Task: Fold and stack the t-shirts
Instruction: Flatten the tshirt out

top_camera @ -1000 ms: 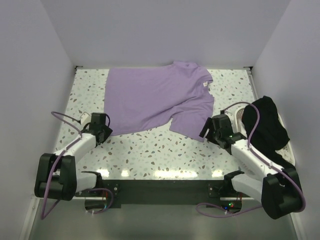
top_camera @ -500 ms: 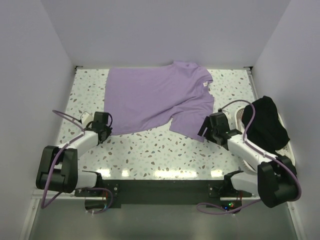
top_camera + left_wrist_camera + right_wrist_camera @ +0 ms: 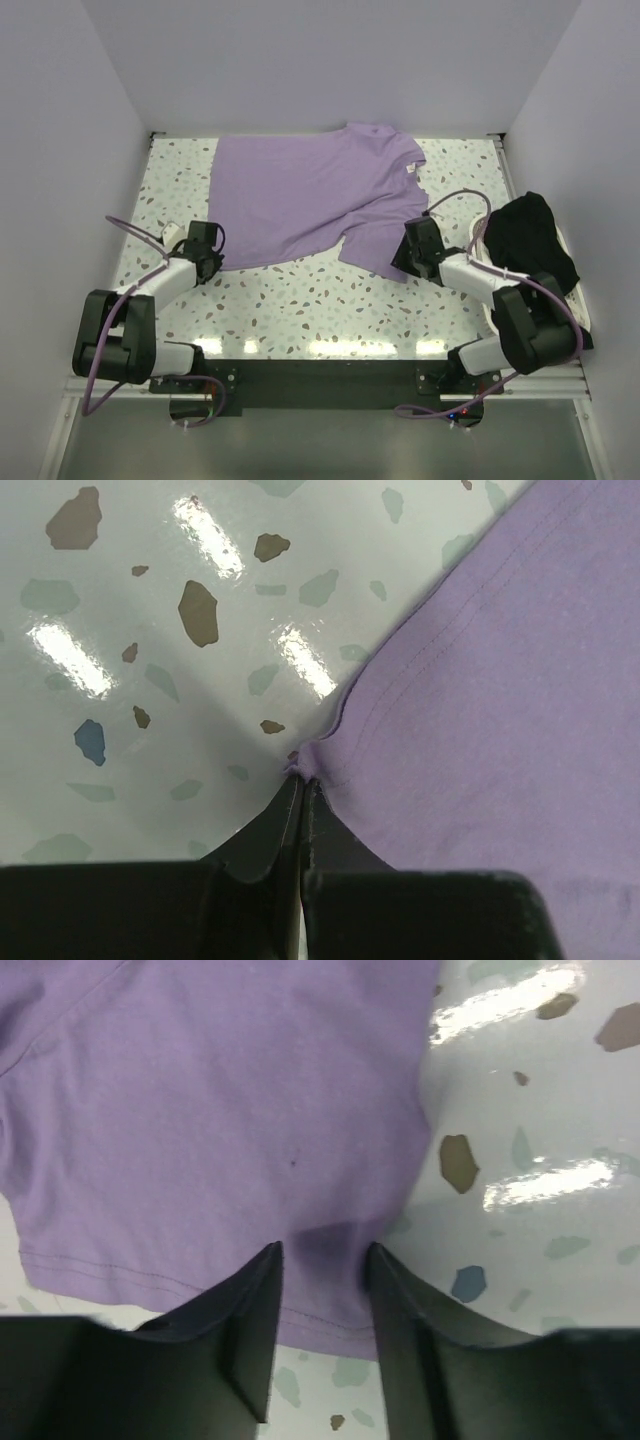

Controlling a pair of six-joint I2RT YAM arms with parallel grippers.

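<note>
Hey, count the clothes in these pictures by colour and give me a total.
purple t-shirt: 1
black garment: 1
Total: 2

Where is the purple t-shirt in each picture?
Top external: the purple t-shirt lies spread over the far middle of the speckled tabletop.
Left wrist: it fills the right side, with one corner at the tips of the shut fingers.
Right wrist: it covers the upper left, with its hem between the open fingers.
Shared landmark: the speckled tabletop shows beside the shirt in all three.
</note>
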